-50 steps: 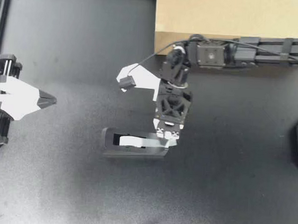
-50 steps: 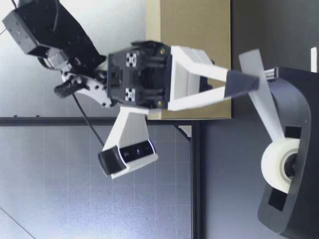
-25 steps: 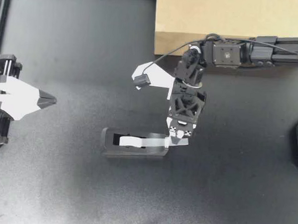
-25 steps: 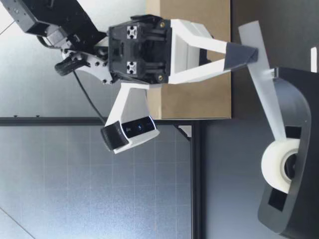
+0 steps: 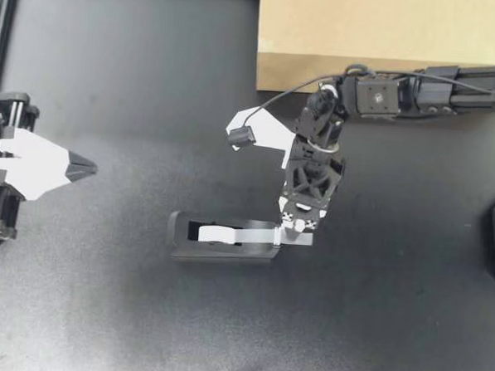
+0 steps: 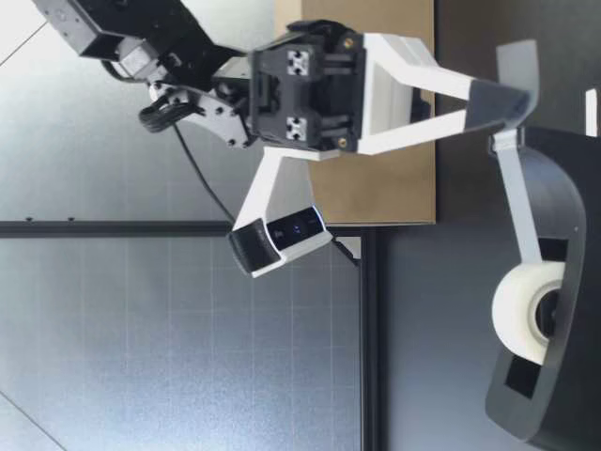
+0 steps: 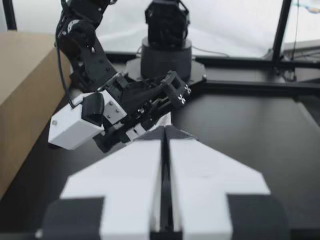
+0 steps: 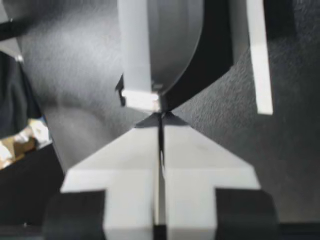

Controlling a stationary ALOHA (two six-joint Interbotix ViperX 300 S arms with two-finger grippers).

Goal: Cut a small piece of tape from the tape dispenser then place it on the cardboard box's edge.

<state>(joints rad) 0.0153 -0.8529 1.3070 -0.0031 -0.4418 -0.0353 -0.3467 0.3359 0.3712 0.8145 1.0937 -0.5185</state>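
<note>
- At the tips of your right pincer (image 5: 293, 229) sits the free end of the tape strip (image 5: 257, 233). Both fingers are clenched on it from two sides, and in the low view a short tail curls out past them.
- From that grip the strip runs to the cutter end of the tape dispenser (image 5: 220, 238), kinks there and carries on to the white roll (image 6: 524, 315). You cannot tell from these views whether it is severed at the kink.
- Beside the right pincer, the dispenser stands upright on the black table (image 5: 137, 80). The fingertips hang just beyond its cutter end.
- Behind the right pincer, past its wrist, lies the cardboard box (image 5: 389, 27) — apart from the fingertips and from the tape, with the right arm reaching along its near edge.
- Well apart from the right pincer, beyond the dispenser's far end, your left pincer (image 5: 81, 168) points toward it. Its wrist view shows the two fingers pressed flat together with nothing between them.
</note>
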